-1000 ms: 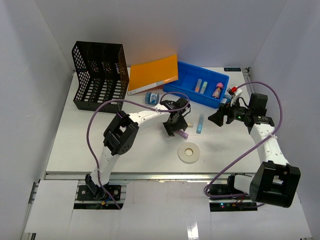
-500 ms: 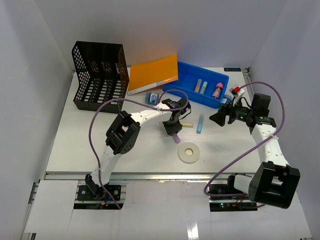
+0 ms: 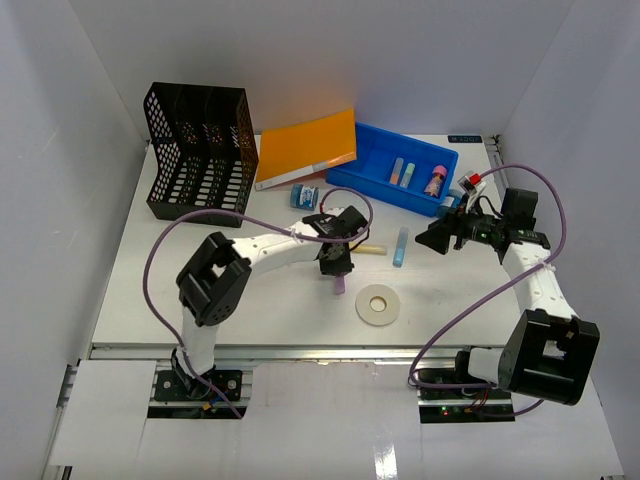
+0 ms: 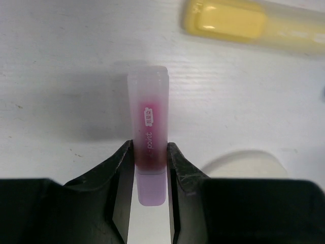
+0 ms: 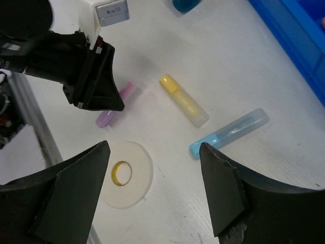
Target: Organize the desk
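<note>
On the white desk [image 3: 190,275], my left gripper [image 3: 337,264] is shut on a pink-purple highlighter [image 3: 340,283]. In the left wrist view both jaws press the sides of the highlighter [image 4: 148,127], gripper [image 4: 151,162], low over the desk. A yellow highlighter [image 3: 373,247] and a light blue highlighter [image 3: 401,246] lie just beyond, and a white tape roll [image 3: 378,305] lies to the near right. My right gripper [image 3: 436,236] is open and empty, hovering right of the blue highlighter; its view [image 5: 153,147] shows the tape roll [image 5: 127,174], both highlighters and the left gripper [image 5: 91,76].
A blue tray [image 3: 372,152] with several small items stands at the back right, an orange folder [image 3: 307,147] beside it, and a black mesh file rack [image 3: 200,150] at the back left. A small blue item [image 3: 305,196] lies near the folder. An aluminium rail [image 3: 300,350] runs along the near edge.
</note>
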You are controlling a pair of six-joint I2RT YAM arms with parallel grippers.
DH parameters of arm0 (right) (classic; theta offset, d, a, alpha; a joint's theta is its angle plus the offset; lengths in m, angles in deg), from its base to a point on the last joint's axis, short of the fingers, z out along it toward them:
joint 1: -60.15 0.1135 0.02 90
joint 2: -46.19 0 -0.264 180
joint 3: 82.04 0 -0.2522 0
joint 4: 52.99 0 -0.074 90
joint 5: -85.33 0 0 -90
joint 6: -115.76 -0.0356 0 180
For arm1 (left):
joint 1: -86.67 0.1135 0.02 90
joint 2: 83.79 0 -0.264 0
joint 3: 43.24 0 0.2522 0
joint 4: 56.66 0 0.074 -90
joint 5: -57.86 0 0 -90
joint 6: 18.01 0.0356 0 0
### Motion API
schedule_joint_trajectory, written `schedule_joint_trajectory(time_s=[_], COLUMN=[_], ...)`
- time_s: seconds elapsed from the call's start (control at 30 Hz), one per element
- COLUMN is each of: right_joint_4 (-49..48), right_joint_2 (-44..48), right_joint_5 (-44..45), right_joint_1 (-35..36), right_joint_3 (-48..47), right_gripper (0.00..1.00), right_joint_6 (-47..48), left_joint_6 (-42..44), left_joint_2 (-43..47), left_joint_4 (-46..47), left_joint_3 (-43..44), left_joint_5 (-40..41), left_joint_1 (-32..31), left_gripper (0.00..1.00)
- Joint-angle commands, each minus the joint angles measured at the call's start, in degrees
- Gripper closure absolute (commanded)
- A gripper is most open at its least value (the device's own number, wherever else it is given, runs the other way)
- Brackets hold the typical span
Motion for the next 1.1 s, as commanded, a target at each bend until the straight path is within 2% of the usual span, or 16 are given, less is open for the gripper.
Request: schedule_joint_trajectory(time_s=[0.0,0.1,0.17,0.23,0.27,0.33,0.4,0.5,0.73,0.93,1.07], right_joint_4=[-0.33,-4.02,-8.99,-19.29,-25.16,-30.19,-31.93,-32.87,-36.03,-36.34,-36.38], right_joint_2=[-2.90,-3.68,-3.13,-1.78,-1.30,0.64,1.75,1.48,0.20,-0.99,-1.59], right_joint_5=[-9.40,-11.04,-12.09,-11.78,-10.91,-6.10,-0.97,1.46,5.90,9.33,10.25], right_joint_1=[-0.15,0.14,0.47,1.20,1.47,2.49,3.55,4.33,5.08,5.93,6.87], right_joint_3=[-0.08,1.32,3.48,7.35,8.51,12.08,13.08,13.84,15.13,15.06,14.80], right_gripper=[0.23,0.23,0.22,0.19,0.16,0.13,0.11,0.13,0.24,0.46,0.55], right_joint_6=[-4.13,-9.79,-13.18,-22.45,-28.05,-35.60,-38.04,-41.09,-44.36,-43.78,-43.17], left_joint_6=[15.71,20.27,21.29,21.29,21.29,20.54,19.82,19.51,18.92,18.58,18.19], left_joint_2=[12.81,17.69,18.57,17.67,16.79,15.26,12.99,10.53,6.40,4.54,3.64], left_joint_4=[21.10,34.57,42.08,46.87,48.36,50.84,52.05,52.67,53.59,54.19,54.20], left_joint_3=[-7.64,-15.08,-18.51,-18.79,-18.52,-17.00,-14.73,-11.92,-7.44,-5.74,-4.81], left_joint_5=[-7.62,-16.49,-19.69,-22.41,-23.43,-25.48,-26.84,-28.36,-30.93,-31.94,-32.65], left_joint_1=[-1.04,-0.95,-1.00,-1.04,-1.04,-1.04,-1.04,-1.04,-1.13,-1.38,-1.62], left_gripper=[1.00,1.00,1.00,1.00,1.00,1.00,1.00,1.00,0.99,0.98,0.97])
